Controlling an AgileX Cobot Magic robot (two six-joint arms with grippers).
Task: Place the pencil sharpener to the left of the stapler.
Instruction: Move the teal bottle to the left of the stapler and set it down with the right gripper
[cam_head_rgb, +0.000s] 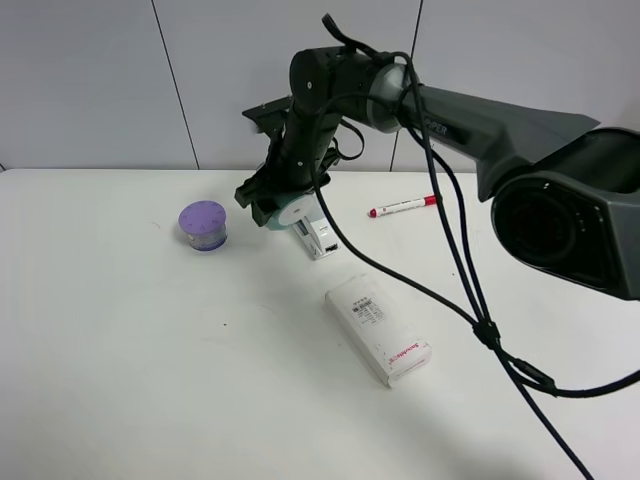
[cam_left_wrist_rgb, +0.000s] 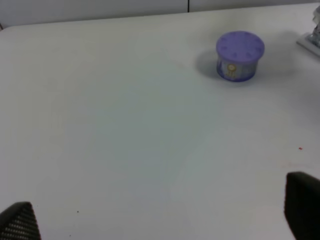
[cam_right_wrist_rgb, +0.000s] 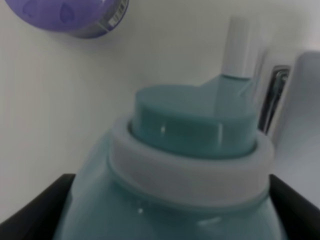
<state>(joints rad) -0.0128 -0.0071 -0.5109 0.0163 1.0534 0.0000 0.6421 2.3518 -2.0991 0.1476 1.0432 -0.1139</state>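
Observation:
The teal pencil sharpener (cam_head_rgb: 283, 213) with its white ring is held in my right gripper (cam_head_rgb: 268, 200), which has reached across the middle to the far part of the table. In the right wrist view the sharpener (cam_right_wrist_rgb: 190, 165) fills the frame between the dark fingers (cam_right_wrist_rgb: 30, 210). It is near the pale stapler (cam_head_rgb: 317, 236), whose body shows beside it (cam_right_wrist_rgb: 300, 125). Whether it rests on the table I cannot tell. My left gripper (cam_left_wrist_rgb: 160, 220) is open over bare table, with only its fingertips (cam_left_wrist_rgb: 19, 222) showing.
A purple-lidded short round jar (cam_head_rgb: 203, 225) (cam_left_wrist_rgb: 240, 55) stands left of the sharpener. A flat white box (cam_head_rgb: 378, 328) lies nearer the front, right of centre. A red-capped marker (cam_head_rgb: 403, 207) lies at the back right. Black cables (cam_head_rgb: 485, 330) hang across the right side.

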